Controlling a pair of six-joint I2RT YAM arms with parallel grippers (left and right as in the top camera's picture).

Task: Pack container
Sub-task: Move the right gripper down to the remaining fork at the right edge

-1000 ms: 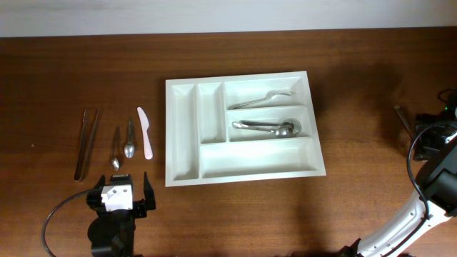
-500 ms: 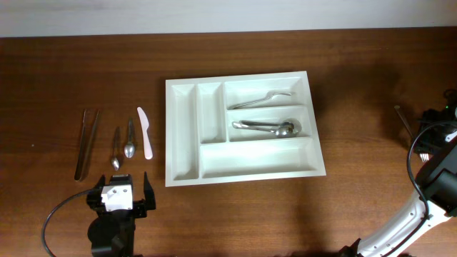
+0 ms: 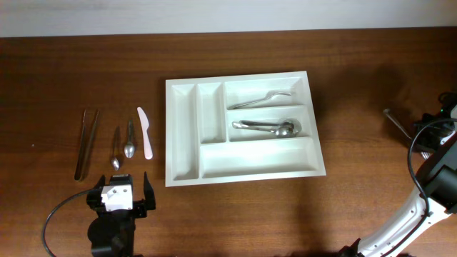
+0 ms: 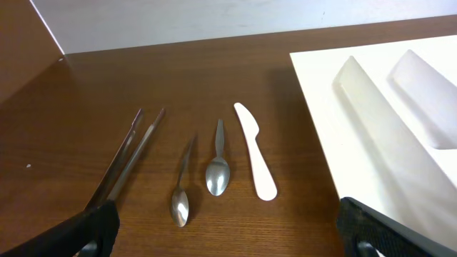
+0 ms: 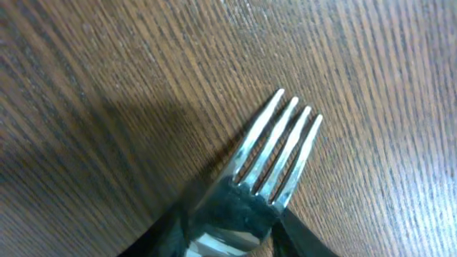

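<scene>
The white container point(image 3: 172, 128) lies mid-table with a fork point(image 3: 260, 98) in its top wide compartment and spoons point(image 3: 268, 127) in the middle one. At the far right edge my right gripper point(image 3: 434, 134) is closing on a metal fork point(image 3: 397, 123), whose handle sticks out to the left. In the right wrist view the fork's tines point(image 5: 280, 146) jut out from between the dark fingers of the gripper point(image 5: 232, 232), just above the wood. My left gripper point(image 3: 120, 194) stands open near the front left, below the loose cutlery, with nothing between its fingers point(image 4: 93, 227).
Left of the container lie metal tongs point(image 3: 86, 143), two spoons point(image 3: 116, 151) point(image 3: 130, 140) and a white plastic knife point(image 3: 146, 133). The left wrist view shows the same tongs point(image 4: 125, 158), the knife point(image 4: 255, 151) and the container's left side point(image 4: 371, 128).
My right gripper has partly closed around the fork, and the fork's handle has shifted left and swung more crosswise. The left arm has not moved.
</scene>
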